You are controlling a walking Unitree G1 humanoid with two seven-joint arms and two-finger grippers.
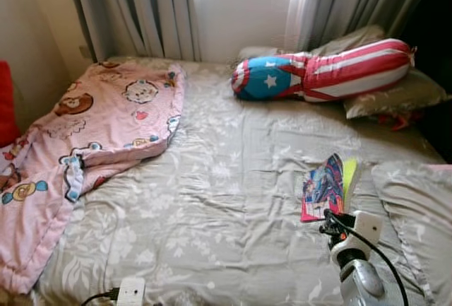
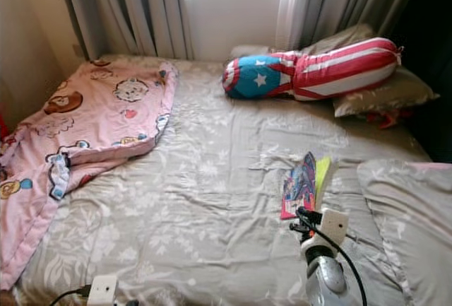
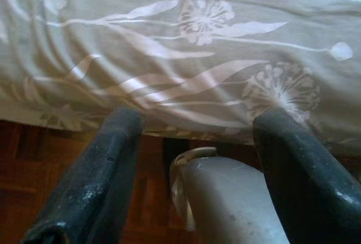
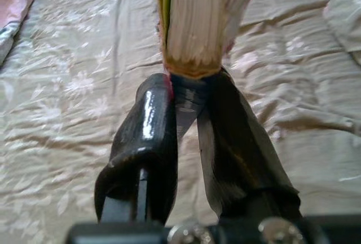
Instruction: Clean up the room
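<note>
The right hand is clamped on the lower edge of a thick, colourful book, held upright over the grey floral bed sheet. The book is judged light and floppy, its pages apt to fan open, so a grip near the spine is advised. The left hand hangs with fingers apart by the bed's edge.

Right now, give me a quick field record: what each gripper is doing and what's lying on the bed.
right gripper: shut on the book, lifted over the bed's right side
left gripper: open, low at the bed edge, holding nothing
bed sheet: grey floral, wrinkled
pink blanket: crumpled on the left side, hanging over the edge
star-and-stripe bolster: at the head, on grey pillows
</note>
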